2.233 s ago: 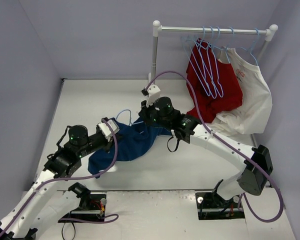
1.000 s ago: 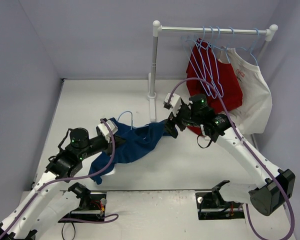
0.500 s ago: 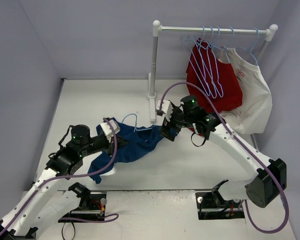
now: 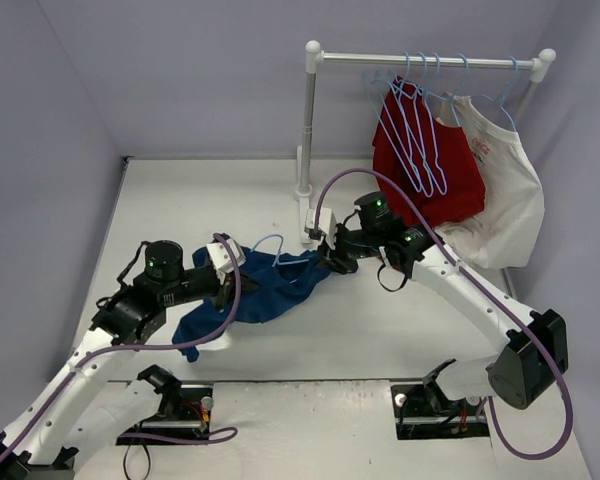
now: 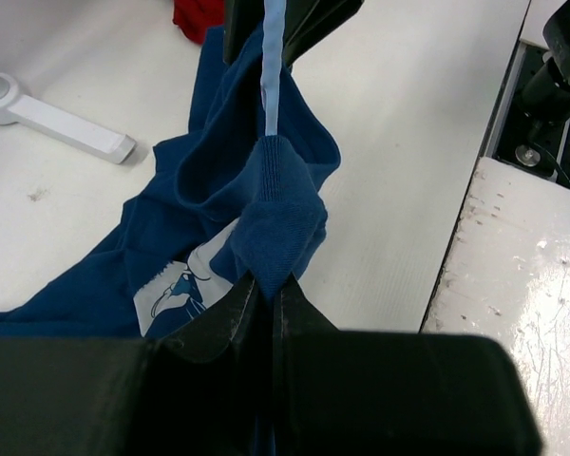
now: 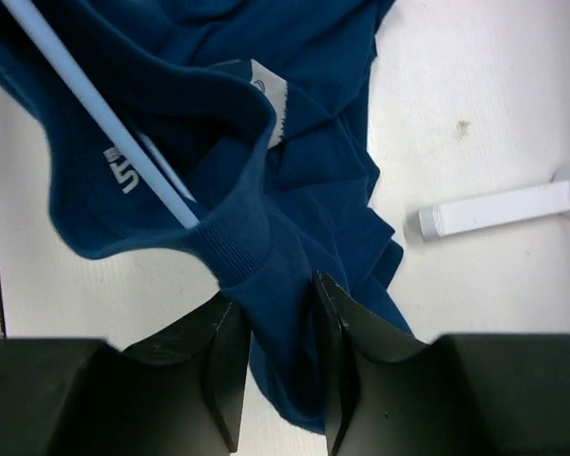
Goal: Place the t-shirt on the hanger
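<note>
The navy t-shirt (image 4: 265,295) is held up bunched over the white table between my two grippers. My left gripper (image 4: 238,283) is shut on a fold of its ribbed collar (image 5: 275,204). My right gripper (image 4: 330,262) is closing on cloth by the other side of the collar (image 6: 277,290). The light-blue hanger (image 4: 268,241) has its hook poking up from the shirt. Its wire (image 5: 273,66) runs into the neck opening, and in the right wrist view (image 6: 95,104) it passes under the collar beside the pale label (image 6: 266,90). The rest of the hanger is hidden in cloth.
A white clothes rack (image 4: 307,130) stands at the back, its foot (image 6: 494,209) close to the shirt. On its rail hang a red shirt (image 4: 425,170), a white shirt (image 4: 500,190) and several spare blue hangers (image 4: 417,130). The table's near edge (image 5: 475,190) is on the right in the left wrist view.
My right gripper swung right with the shirt, then eased back left and lower. The shirt has slackened and bunched. The hanger hook has shifted right. My left gripper has edged forward.
</note>
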### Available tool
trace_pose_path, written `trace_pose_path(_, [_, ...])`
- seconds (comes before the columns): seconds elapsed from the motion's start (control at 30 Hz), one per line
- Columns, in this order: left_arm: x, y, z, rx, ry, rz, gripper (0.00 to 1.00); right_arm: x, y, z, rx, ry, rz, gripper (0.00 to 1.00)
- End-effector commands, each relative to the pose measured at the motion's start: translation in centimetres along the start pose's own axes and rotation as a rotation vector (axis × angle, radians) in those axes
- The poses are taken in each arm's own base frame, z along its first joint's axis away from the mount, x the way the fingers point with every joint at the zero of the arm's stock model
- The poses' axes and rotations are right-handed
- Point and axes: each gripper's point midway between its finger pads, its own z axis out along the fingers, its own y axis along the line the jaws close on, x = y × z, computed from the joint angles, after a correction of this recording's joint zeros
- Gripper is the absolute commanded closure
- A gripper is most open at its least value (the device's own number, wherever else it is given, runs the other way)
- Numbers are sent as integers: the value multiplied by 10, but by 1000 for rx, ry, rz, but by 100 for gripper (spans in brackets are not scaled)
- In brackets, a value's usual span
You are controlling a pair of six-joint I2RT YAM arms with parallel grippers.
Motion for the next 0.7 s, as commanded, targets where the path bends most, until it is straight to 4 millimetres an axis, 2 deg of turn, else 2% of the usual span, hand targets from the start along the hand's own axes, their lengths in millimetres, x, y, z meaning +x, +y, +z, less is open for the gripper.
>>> trace_pose_path(0.0, [-35,-6,-5,38,-80,103,100,-28,10,2,-67,-100,-62,80])
trace_pose_path(0.1, [-37,-2,-7,19,-70,120,100,-30,16,1,-85,-112,-66,98])
trace_pose_path(0.13, [-38,-1,-9,8,-68,126,100,-30,17,0,-86,-113,-67,100])
trace_pose_path(0.33, [-37,16,-24,-116,-19,146,100,-40,21,-15,-50,-141,-88,100])
trace_pose_path(0.47, [-41,31,-43,-252,-15,165,84,-60,18,-41,32,-182,-131,100])
trace_pose_path(0.67, [-46,47,-68,-396,-1,204,81,-81,10,-68,136,-217,-164,100])
